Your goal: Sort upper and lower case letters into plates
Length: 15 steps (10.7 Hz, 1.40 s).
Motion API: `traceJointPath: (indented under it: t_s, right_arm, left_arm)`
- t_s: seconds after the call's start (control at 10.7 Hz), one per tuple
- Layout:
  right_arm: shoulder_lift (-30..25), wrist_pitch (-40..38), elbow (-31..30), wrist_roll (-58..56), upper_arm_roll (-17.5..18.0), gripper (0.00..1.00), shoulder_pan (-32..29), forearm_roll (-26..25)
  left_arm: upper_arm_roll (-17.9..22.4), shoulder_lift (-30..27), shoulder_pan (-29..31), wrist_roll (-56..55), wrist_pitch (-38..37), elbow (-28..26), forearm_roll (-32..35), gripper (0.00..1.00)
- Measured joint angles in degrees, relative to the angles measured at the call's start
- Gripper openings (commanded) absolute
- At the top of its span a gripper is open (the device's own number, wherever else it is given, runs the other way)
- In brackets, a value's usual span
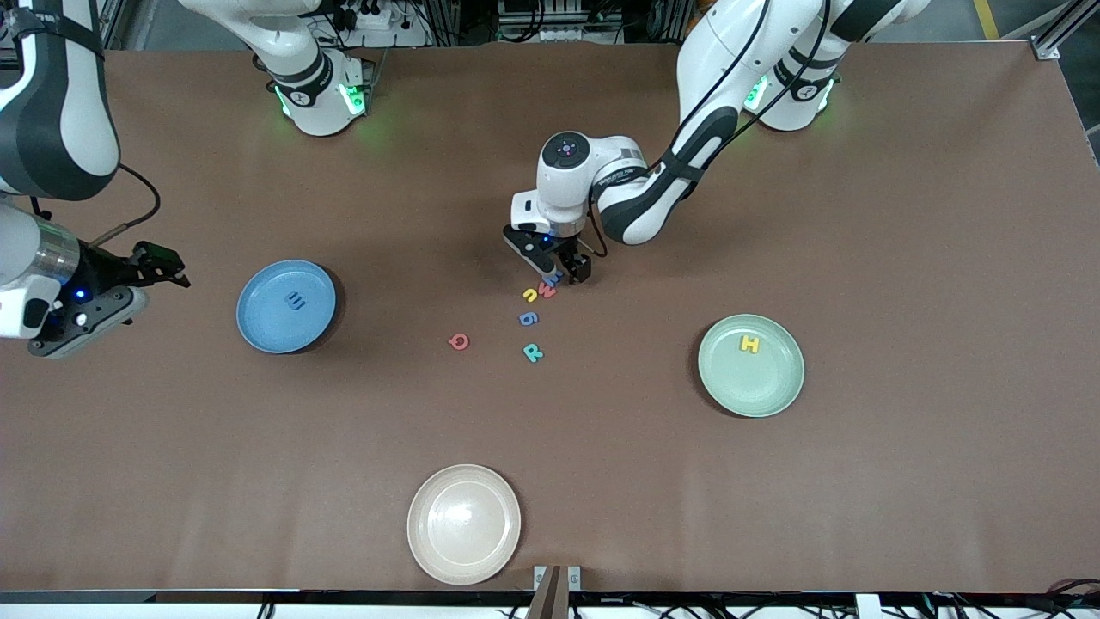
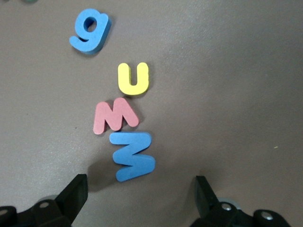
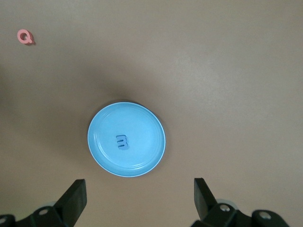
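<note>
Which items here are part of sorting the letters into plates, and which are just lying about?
Part of the job:
- blue plate, one blue letter in it
- green plate, with the yellow H
- loose letters: blue M, red M, yellow U, blue g, red Q, teal R

Lying about:
- white plate

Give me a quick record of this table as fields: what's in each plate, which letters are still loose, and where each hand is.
blue plate: one blue letter in it
green plate: yellow H in it
cream plate: nothing seen in it
loose letters: blue M, pink m, yellow u, blue g, pink Q, teal R
left hand: open, low over blue M
right hand: open, at the right arm's end of the table, beside the blue plate
</note>
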Motion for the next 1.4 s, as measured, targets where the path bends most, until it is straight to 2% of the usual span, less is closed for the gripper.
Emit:
traceJointPath:
  t_s: [0.47,0.93,1.02,1.21,1.3,1.4]
  right_arm:
    - [-1.2,0.2,0.2,0.3,-0.1,1.0,0.2,3.0]
    - [-1.7,0.2,2.5,8.7,-0.1,1.0,2.4,3.4]
    - [-1.7,0.2,2.5,8.7,-0.1,1.0,2.4,3.4]
    - [-1.7,0.0,2.5,8.8,-0.1,1.0,2.4,3.4]
    - [-1.7,0.0,2.5,8.8,-0.1,1.0,2.4,3.4]
    - [-1.7,0.0,2.5,8.8,-0.1,1.0,2.4,3.4]
  left_arm:
    - [0.2,-0.1,1.3,0.1,0.3,1.1,0.0,0.9]
    - [0.4,0.8,1.5,0.1,0.3,3.0,0.0,0.9]
    - [0.4,1.1,1.3,0.1,0.3,3.0,0.0,0.87]
    - [0.4,1.9,0.6,0.1,0.4,3.1,0.0,0.73]
    - [0.3,1.9,0.5,0.1,0.4,3.3,0.0,0.62]
    - [0.3,1.9,0.5,0.1,0.4,3.5,0.0,0.4]
